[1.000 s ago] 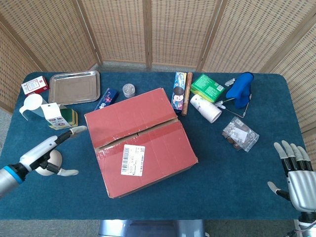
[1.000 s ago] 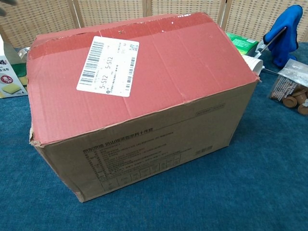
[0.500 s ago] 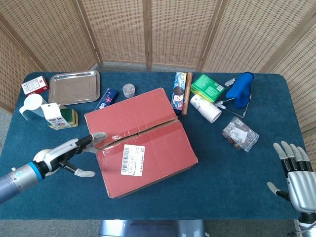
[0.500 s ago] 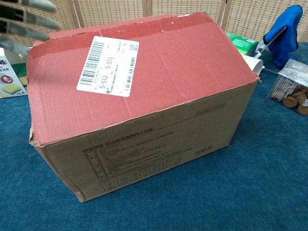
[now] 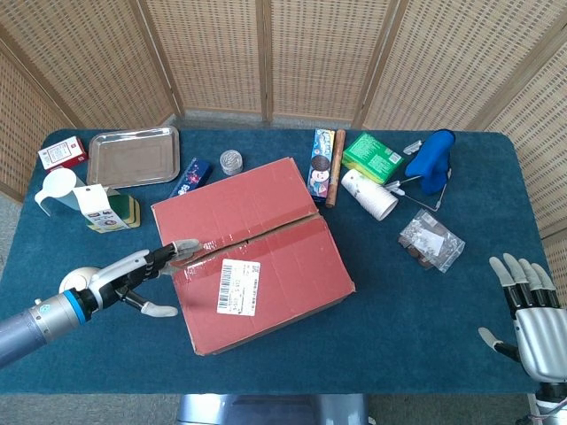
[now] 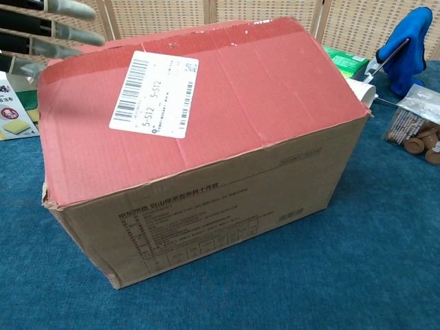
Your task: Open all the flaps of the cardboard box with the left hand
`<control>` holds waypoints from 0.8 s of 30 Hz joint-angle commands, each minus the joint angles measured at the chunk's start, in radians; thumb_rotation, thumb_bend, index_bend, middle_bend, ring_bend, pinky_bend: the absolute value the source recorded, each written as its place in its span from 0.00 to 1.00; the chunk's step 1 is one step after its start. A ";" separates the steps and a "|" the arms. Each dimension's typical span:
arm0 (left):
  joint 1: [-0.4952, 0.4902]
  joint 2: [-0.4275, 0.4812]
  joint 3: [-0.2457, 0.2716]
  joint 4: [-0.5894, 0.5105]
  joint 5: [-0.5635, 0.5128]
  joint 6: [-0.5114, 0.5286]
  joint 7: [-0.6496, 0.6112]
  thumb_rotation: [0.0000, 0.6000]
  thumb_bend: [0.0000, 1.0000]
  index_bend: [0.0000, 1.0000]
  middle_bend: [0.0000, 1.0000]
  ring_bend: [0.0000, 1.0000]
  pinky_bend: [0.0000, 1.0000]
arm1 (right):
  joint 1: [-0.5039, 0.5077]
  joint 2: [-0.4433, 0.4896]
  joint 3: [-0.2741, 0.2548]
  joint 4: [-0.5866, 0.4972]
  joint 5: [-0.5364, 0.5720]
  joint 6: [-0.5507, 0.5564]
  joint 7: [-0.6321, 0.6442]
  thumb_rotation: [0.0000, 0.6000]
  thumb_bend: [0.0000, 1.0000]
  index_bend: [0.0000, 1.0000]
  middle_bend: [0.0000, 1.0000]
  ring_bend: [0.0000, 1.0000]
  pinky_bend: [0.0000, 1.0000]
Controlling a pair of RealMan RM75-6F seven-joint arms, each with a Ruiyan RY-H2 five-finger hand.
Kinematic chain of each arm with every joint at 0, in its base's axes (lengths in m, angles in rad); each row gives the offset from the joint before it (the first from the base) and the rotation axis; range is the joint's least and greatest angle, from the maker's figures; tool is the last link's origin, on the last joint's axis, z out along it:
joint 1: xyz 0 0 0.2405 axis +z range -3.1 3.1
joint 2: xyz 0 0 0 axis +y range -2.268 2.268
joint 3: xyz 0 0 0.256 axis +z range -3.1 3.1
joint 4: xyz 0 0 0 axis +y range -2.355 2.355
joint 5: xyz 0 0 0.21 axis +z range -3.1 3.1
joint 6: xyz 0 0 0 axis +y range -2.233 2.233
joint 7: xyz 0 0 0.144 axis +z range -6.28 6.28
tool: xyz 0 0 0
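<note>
As left hand (image 5: 133, 274) advanced, fingertips (image 5: 186, 245) now reach cardboard box (image 5: 266, 266) seam.

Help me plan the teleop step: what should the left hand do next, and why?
Probably slide the fingertips under the near flap's edge and lift. The left hand reaches the seam at the left end of the cardboard box, whose flaps lie flat and closed.

Bright, even daylight; soft short shadows; sharp focus (fingers (image 6: 48, 27) blurred at chest view's top-left edge)
</note>
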 commanded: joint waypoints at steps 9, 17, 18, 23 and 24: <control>-0.013 -0.043 0.062 0.074 0.077 0.170 -0.169 1.00 0.11 0.04 0.00 0.01 0.23 | -0.002 0.004 -0.001 -0.004 -0.005 0.004 0.003 1.00 0.00 0.00 0.00 0.00 0.03; -0.020 -0.048 0.063 0.052 0.099 0.283 -0.191 1.00 0.11 0.04 0.00 0.01 0.26 | -0.002 0.004 -0.003 -0.006 -0.005 0.001 0.000 1.00 0.00 0.00 0.00 0.00 0.03; -0.024 -0.048 0.063 0.040 0.099 0.287 -0.183 1.00 0.11 0.04 0.00 0.01 0.27 | -0.002 0.004 -0.003 -0.006 -0.005 0.001 0.000 1.00 0.00 0.00 0.00 0.00 0.03; -0.050 -0.048 0.052 -0.028 0.102 0.287 -0.142 1.00 0.11 0.04 0.00 0.01 0.27 | -0.002 0.005 -0.005 -0.007 -0.007 -0.001 0.000 1.00 0.00 0.00 0.00 0.00 0.03; -0.054 -0.049 0.050 -0.036 0.100 0.285 -0.136 1.00 0.11 0.04 0.00 0.01 0.27 | -0.002 0.005 -0.005 -0.007 -0.006 -0.002 0.001 1.00 0.00 0.00 0.00 0.00 0.03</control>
